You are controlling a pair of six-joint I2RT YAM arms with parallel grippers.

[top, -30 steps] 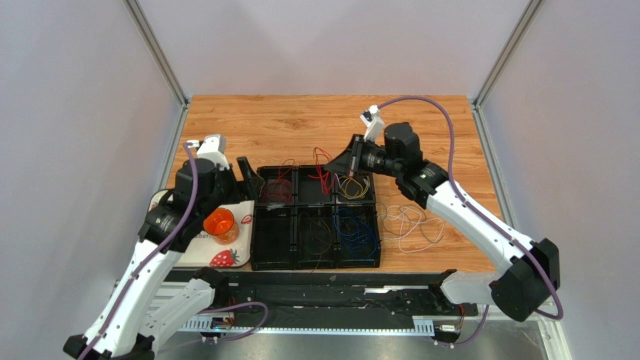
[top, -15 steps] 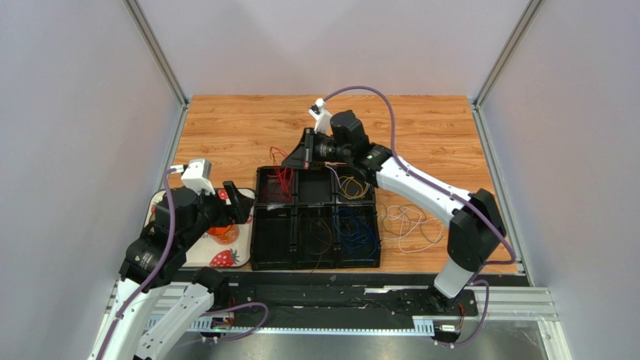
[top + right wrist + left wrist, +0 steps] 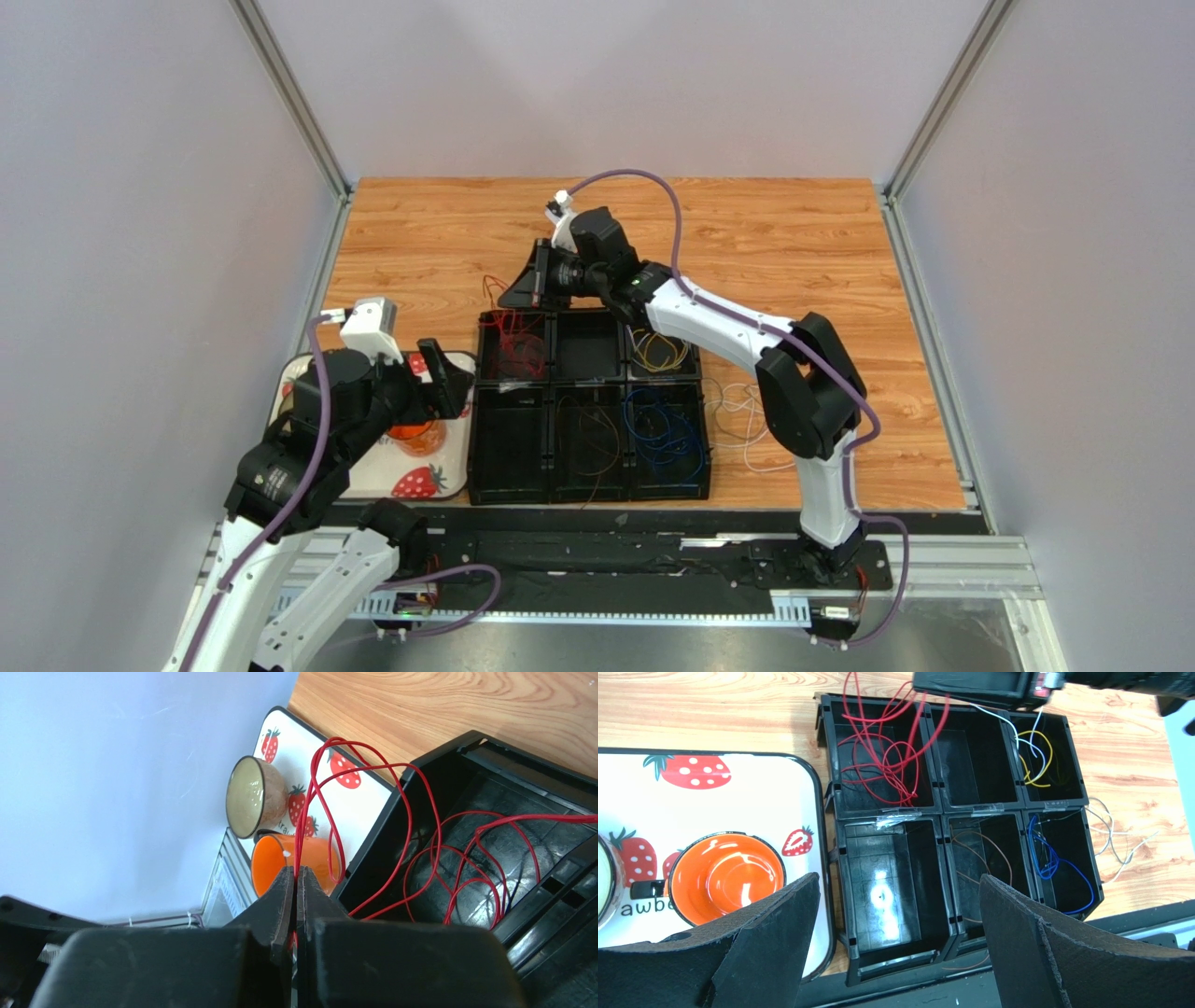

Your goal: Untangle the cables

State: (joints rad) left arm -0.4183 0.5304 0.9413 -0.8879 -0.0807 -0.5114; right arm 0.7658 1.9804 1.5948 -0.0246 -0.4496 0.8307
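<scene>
The right pincer (image 3: 295,875) is clamped tight on a strand of the thin red cables (image 3: 878,761), pinching it just above its tips, with the loops rising past the fingers and sagging down into the compartment beneath it, the far-left cell of the black plastic six-compartment bin (image 3: 934,805). Beyond those tips sit a glossy orange cup (image 3: 281,857) and a cream-coloured cup (image 3: 256,798) on a white strawberry-print tray (image 3: 703,812), which lies just beside the bin wall. The left pincer (image 3: 899,882) hangs spread wide with nothing between its fingers (the bin's bare near-left cell lies below the gap). Ahead of it to the right, thin yellow cables (image 3: 1036,777) fill the far-right cell, blue cables (image 3: 1053,868) the near-right one, a brown wire (image 3: 980,857) the near-middle one, and white cables (image 3: 1116,840) lie loose on the wooden table (image 3: 703,707) past the bin.
</scene>
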